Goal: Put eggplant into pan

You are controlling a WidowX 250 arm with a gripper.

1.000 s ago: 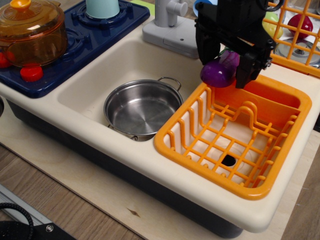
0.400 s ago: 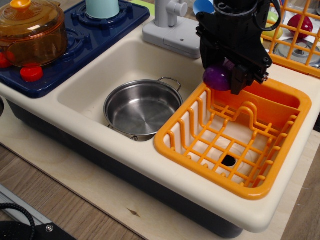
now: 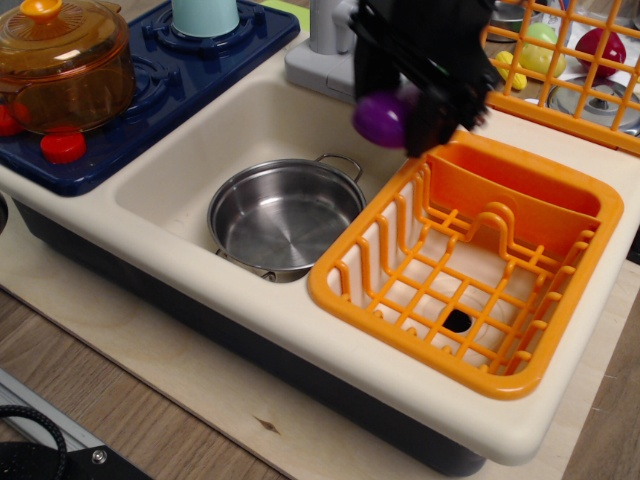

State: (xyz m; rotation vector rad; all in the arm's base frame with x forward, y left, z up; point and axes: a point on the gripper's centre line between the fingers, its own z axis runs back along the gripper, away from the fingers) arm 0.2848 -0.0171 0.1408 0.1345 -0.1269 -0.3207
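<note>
- Gripper (image 3: 393, 112): a black, motion-blurred assembly entering from the far edge, hanging above the far right corner of the sink basin. Its fingers are closed against the eggplant, one on each side.
- Eggplant (image 3: 381, 118): glossy purple, rounded, with a bright highlight on its near-left face. Only the bulbous end shows; the remainder is hidden behind the black fingers, and the stem end cannot be made out. It is held in the air, clear of every surface, above the gap between the pan and the orange rack's far left corner.
- Pan (image 3: 285, 215): round, shallow, polished steel, sitting in the cream sink basin (image 3: 190, 160) near its right side. A thin wire loop handle shows on the far rim, a second on the near rim. Its interior holds nothing. The pan lies near and to the left of the held eggplant.
- Orange dish rack (image 3: 470, 265): occupies the right basin, its left rim just beside the pan.
- Amber lidded pot (image 3: 62, 62): far left, on the dark blue stove top (image 3: 190, 70).
- Grey faucet base (image 3: 330, 55): at the far edge of the sink, partly covered by the gripper.
- Dark red round fruit (image 3: 598, 45): far right, behind an orange grid.
</note>
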